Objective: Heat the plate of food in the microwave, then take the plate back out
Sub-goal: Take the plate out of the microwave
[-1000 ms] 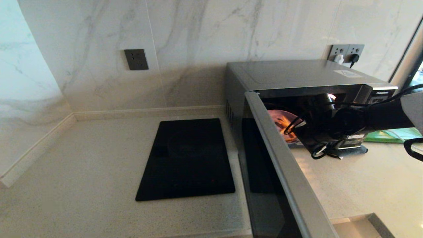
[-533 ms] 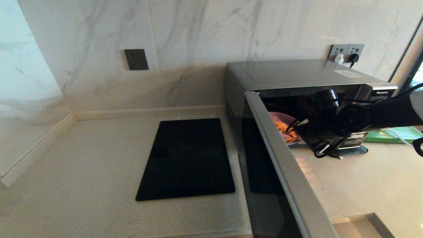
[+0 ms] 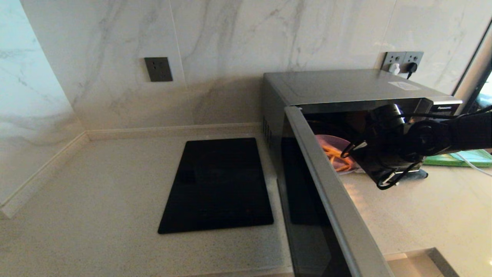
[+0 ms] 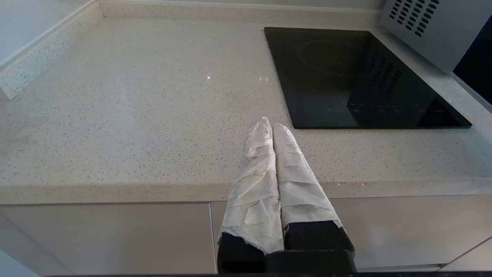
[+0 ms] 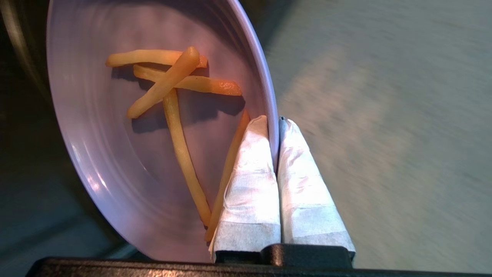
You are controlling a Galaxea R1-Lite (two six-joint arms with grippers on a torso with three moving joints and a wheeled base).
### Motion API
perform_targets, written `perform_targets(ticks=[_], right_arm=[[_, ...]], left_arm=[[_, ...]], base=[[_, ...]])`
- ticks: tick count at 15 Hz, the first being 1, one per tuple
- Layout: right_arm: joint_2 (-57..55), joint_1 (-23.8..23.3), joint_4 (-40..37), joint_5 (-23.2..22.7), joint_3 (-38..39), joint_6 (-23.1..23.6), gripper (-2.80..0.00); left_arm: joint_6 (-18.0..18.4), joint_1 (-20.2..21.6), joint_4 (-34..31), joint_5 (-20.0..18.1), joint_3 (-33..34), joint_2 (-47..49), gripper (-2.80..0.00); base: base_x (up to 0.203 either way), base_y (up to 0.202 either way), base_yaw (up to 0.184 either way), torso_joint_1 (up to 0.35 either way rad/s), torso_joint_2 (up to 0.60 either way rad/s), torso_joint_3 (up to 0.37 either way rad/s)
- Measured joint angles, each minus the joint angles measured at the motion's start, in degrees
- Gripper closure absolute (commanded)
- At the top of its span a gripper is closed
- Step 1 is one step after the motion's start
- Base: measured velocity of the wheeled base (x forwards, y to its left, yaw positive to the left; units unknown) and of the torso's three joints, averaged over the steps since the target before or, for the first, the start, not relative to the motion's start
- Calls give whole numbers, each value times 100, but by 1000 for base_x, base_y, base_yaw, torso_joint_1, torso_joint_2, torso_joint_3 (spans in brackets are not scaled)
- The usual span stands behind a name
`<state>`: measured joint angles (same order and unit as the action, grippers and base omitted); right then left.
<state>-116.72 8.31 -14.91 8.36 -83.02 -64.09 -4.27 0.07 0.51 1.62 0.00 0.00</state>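
The silver-grey microwave [image 3: 346, 86] stands at the right of the counter, its dark glass door [image 3: 323, 200] swung wide open toward me. At the oven's mouth is the lavender plate of food [image 3: 334, 156] with yellow-orange fries [image 5: 173, 82]. My right gripper [image 5: 273, 122] is shut on the plate's rim [image 5: 265, 88], one taped finger inside and one outside. In the head view the right arm [image 3: 403, 142] hides the gripper and part of the plate. My left gripper [image 4: 271, 124] is parked shut and empty over the counter's front edge, left of the cooktop.
A flat black glass cooktop [image 3: 219, 184] lies left of the microwave. A green board [image 3: 461, 157] lies on the counter right of the microwave, behind the arm. Wall sockets [image 3: 401, 61] with plugs sit above it. The speckled counter [image 3: 96, 200] meets marble walls.
My right arm has drawn back slightly toward the right and front, the plate shifting only a little at the oven's opening. The left arm has not moved.
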Motion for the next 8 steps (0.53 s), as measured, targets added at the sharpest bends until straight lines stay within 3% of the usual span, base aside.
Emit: perform_targets(ticks=[8], right_arm=[[940, -65, -618, 585, 1076, -18, 0]], left_arm=[[0, 0, 0, 0, 0, 0, 0]], base=[[0, 0, 0, 0, 0, 0]])
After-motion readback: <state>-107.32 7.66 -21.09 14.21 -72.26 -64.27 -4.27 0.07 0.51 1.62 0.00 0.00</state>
